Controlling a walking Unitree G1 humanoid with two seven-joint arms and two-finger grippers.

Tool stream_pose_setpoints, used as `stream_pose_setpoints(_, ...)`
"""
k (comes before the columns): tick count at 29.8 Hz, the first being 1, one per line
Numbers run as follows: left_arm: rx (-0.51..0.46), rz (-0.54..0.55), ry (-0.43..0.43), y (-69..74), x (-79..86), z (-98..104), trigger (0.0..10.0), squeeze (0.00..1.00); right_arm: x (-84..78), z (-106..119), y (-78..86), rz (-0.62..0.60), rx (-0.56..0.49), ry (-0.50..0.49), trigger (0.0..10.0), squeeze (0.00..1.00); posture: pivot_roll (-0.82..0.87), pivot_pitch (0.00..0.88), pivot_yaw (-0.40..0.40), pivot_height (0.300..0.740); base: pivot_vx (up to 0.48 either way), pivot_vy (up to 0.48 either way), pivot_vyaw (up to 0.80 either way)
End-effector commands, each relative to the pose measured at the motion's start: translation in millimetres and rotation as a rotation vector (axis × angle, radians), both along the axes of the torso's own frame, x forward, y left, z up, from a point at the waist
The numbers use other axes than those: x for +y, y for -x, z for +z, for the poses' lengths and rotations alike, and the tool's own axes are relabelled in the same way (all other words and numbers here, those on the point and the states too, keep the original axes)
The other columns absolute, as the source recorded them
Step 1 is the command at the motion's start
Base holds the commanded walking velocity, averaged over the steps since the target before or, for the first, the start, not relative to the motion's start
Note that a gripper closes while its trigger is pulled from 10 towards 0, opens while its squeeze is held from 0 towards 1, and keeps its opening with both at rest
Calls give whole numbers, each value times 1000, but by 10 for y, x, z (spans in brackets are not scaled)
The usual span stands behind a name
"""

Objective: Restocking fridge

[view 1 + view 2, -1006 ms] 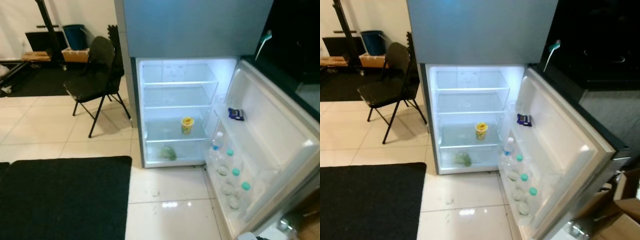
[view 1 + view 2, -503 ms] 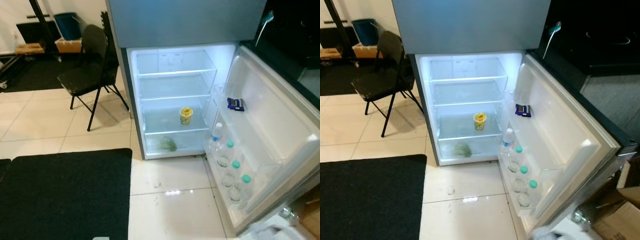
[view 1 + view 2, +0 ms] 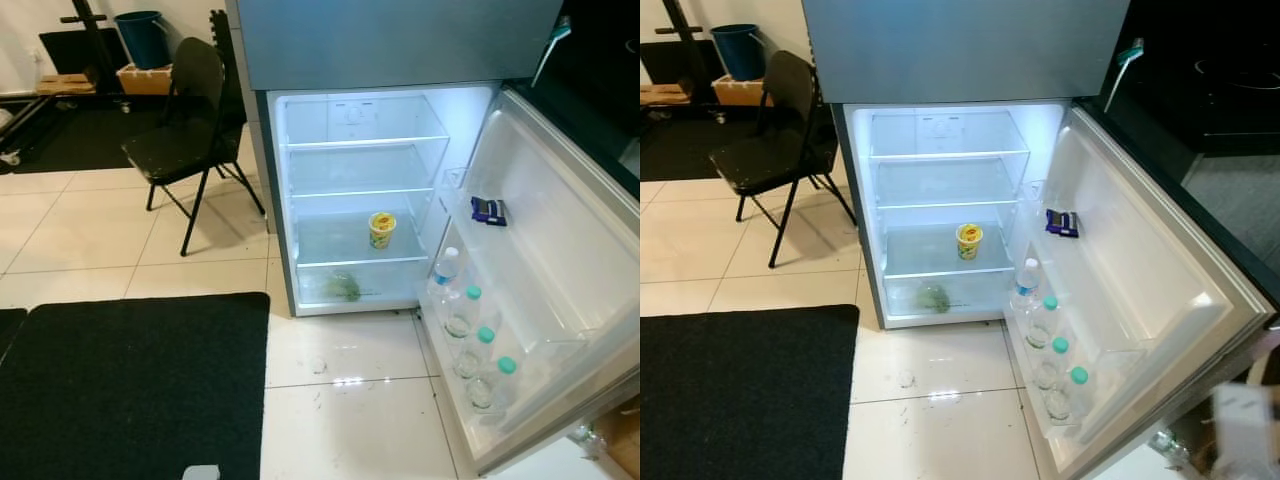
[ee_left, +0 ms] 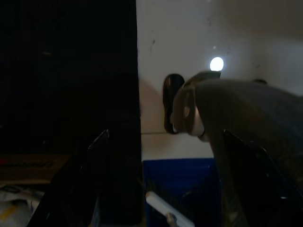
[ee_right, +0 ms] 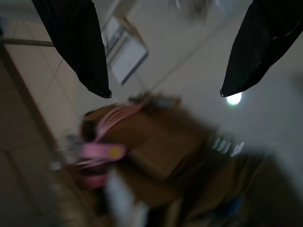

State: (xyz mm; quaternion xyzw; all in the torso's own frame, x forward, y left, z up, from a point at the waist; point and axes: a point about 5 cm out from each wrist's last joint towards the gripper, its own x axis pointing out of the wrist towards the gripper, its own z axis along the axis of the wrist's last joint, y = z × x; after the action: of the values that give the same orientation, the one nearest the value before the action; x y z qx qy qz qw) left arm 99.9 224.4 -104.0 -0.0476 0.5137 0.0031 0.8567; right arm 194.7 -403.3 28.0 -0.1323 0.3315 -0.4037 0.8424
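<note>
The fridge (image 3: 400, 45) stands before me with its lower door (image 3: 560, 270) swung wide to the right and its inside lit. A yellow cup (image 3: 381, 229) sits on a glass shelf, and a green vegetable (image 3: 343, 287) lies in the bottom drawer. Several water bottles (image 3: 462, 310) with teal caps stand in the door's lowest rack. Higher on the door lies a dark blue packet (image 3: 488, 210). My right gripper (image 5: 164, 94) is open and points down at blurred cardboard boxes (image 5: 161, 142). My left gripper (image 4: 165, 133) hangs open in the dark over the floor.
A black folding chair (image 3: 185, 135) stands left of the fridge. A black mat (image 3: 130, 390) covers the floor at the near left. White tiles (image 3: 340, 400) lie between me and the fridge. A blue bin (image 3: 140, 25) stands far back.
The whole picture has shifted, so my head camera has moved; the fridge now sits a little further right in view. Nothing in the fridge has moved.
</note>
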Motion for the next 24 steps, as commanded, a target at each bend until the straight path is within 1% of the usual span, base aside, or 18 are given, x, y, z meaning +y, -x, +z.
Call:
stream_pose_setpoints(1, -7, 25, 17, 19, -20, -7, 10000, 0, -53, 83, -29, -67, -68, 9, 10000, 0, -42, 0, -29, 740, 0, 0, 0)
stream_pose_setpoints(2, -7, 25, 17, 19, -20, -7, 10000, 0, -53, 83, -29, -67, -68, 9, 10000, 0, -42, 0, -29, 740, 0, 0, 0)
stream_pose_setpoints(3, -18, 28, 18, -4, -7, 3, 10000, 0, -131, 197, -56, -128, -136, 22, 10000, 0, -42, 0, -27, 740, 0, 0, 0)
stream_pose_setpoints(4, -18, 28, 18, -4, -7, 3, 10000, 0, -131, 197, -56, -128, -136, 22, 10000, 0, -42, 0, -27, 740, 0, 0, 0)
stream_pose_setpoints(5, -25, 30, 19, -18, 3, 10, 10000, 0, -184, 290, -90, -180, -231, -2, 10000, 0, -40, 0, -25, 740, 0, 0, 0)
stream_pose_setpoints(6, -25, 30, 19, -18, 3, 10, 10000, 0, -184, 290, -90, -180, -231, -2, 10000, 0, -40, 0, -25, 740, 0, 0, 0)
stream_pose_setpoints(7, -28, 29, 20, -23, 10, 14, 10000, 0, -208, 383, -161, -206, -365, -61, 10000, 0, -41, 0, -22, 740, 0, 0, 0)
stream_pose_setpoints(8, -28, 29, 20, -23, 10, 14, 10000, 0, -208, 383, -161, -206, -365, -61, 10000, 0, -41, 0, -22, 740, 0, 0, 0)
stream_pose_setpoints(9, -27, 26, 20, -23, 16, 16, 10000, 0, -197, 486, -282, -185, -519, -145, 10000, 0, -43, 0, -19, 740, 0, 0, 0)
stream_pose_setpoints(10, -21, 20, 22, -10, 19, 13, 10000, 0, -150, 673, -492, -59, -709, -237, 10000, 0, -44, 0, -18, 740, 0, 0, 0)
stream_pose_setpoints(11, -20, 18, 23, -4, 18, 12, 10000, 0, -134, 721, -541, -15, -742, -254, 10000, 0, -41, 0, -19, 740, 0, 0, 0)
stream_pose_setpoints(14, -20, 17, 25, 0, 17, 11, 10000, 0, -118, 759, -581, 28, -763, -266, 10000, 0, -41, 0, -18, 740, 0, 0, 0)
stream_pose_setpoints(16, -22, 18, 31, 8, 17, 11, 10000, 0, -54, 833, -688, 158, -800, -322, 10000, 0, -43, 0, -18, 740, 0, 0, 0)
stream_pose_setpoints(18, -22, 18, 31, 9, 17, 11, 10000, 0, -35, 837, -707, 185, -800, -337, 10000, 0, -43, 0, -18, 740, 0, 0, 0)
stream_pose_setpoints(20, -22, 15, 34, 7, 16, 11, 10000, 0, 105, 824, -800, 372, -749, -382, 10000, 0, -45, 0, -17, 740, 0, 0, 0)
stream_pose_setpoints(21, -22, 15, 34, 7, 16, 11, 10000, 0, 105, 824, -800, 372, -749, -382, 10000, 0, -45, 0, -17, 740, 0, 0, 0)
stream_pose_setpoints(23, -23, 12, 36, 1, 15, 13, 10000, 0, 297, 802, -890, 590, -719, -468, 10000, 0, -50, 0, -16, 740, 0, 0, 0)
stream_pose_setpoints(24, -23, 12, 36, 1, 15, 13, 10000, 0, 297, 802, -890, 590, -719, -468, 10000, 0, -50, 0, -16, 740, 0, 0, 0)
